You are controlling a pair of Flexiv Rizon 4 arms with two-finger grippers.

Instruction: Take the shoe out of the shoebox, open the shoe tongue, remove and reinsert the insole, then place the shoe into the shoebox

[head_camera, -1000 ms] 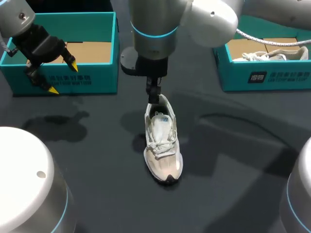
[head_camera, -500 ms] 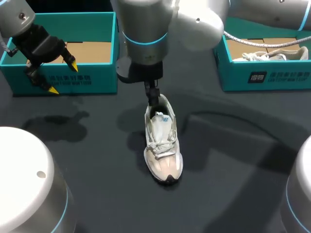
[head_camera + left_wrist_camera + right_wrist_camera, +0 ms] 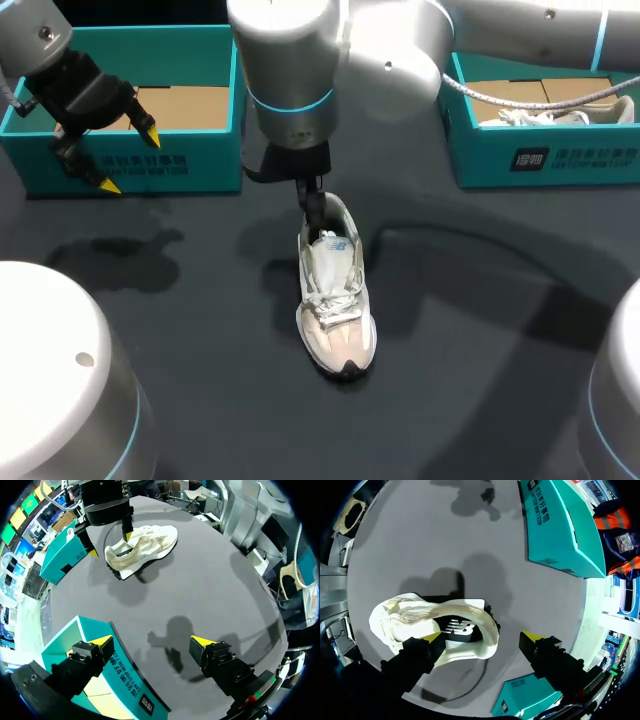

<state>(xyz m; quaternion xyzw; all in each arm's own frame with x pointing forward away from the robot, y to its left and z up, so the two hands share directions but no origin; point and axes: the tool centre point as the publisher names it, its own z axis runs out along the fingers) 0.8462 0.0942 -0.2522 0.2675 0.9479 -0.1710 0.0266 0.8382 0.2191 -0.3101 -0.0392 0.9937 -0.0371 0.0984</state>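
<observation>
On the dark grey table [image 3: 480,330], a white shoe [image 3: 337,300] stands at centre frame, toe toward the bottom edge. The right gripper [image 3: 482,636] hangs wide open over its heel, one finger in the shoe's opening, gripping nothing. Upper left, the left gripper [image 3: 128,158] hovers open and empty before a teal shoebox [image 3: 190,165].

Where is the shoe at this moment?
In the head view, the shoe stands on the table near its middle, the right gripper at its heel.
</observation>
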